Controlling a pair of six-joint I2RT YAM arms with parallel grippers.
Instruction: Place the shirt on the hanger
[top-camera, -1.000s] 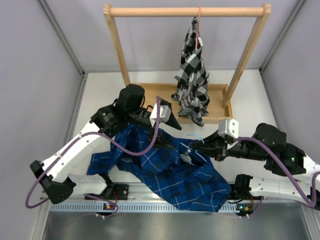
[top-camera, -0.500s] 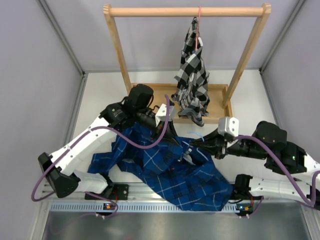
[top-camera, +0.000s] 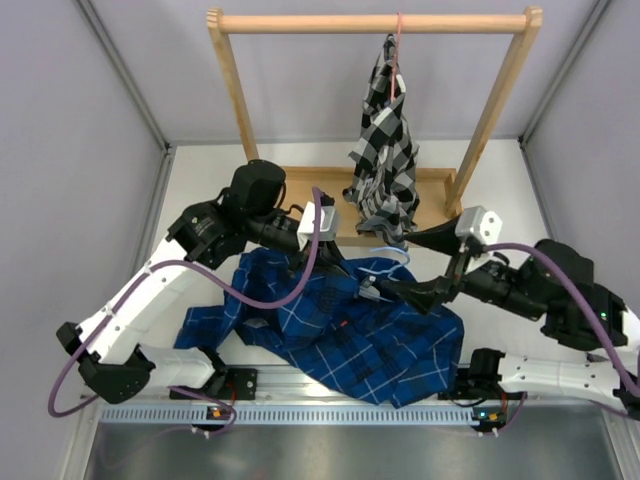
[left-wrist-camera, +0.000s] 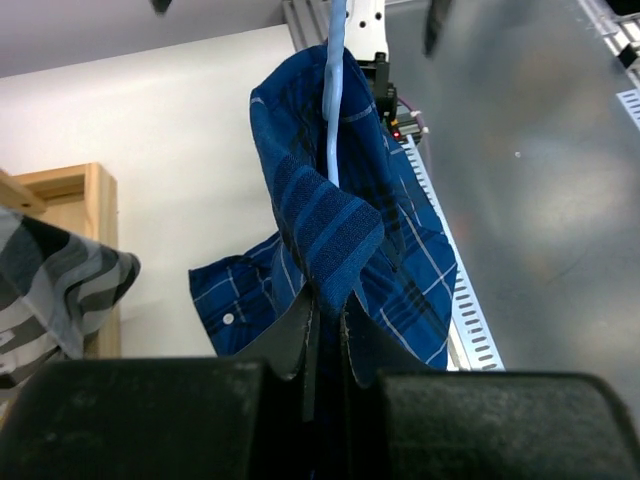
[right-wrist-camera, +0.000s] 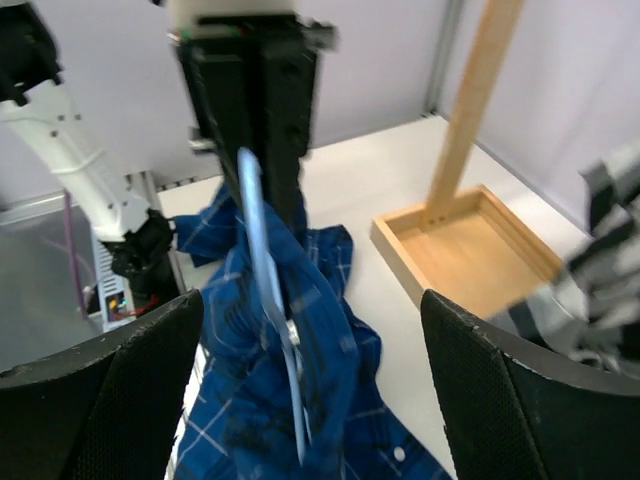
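- Shirt: crumpled on the table just ahead of the arm bases. One fold is lifted towards the left gripper, and the rest trails on the surface.
- Left gripper: fingers pressed together on that fold of shirt. The hanger runs straight out from the same pinch, but whether the wire itself is clamped cannot be told.
- Right gripper: fingers spread wide and holding nothing. It faces the left gripper, with the hanger and the raised cloth between them.
- Step in hand, as judged: working a hanger arm into the shirt's shoulder.
- Recommended: the right fingers close on bare wire — not cloth — before the left eases its pinch, or the hanger may drop.
- Recommended: lift enough that the trailing cloth hangs free, since drag on the table could pull the fold off the wire.
- Beyond: a wooden tray and rack with a checked shirt hanging just behind the grippers — keep clear of its hem.
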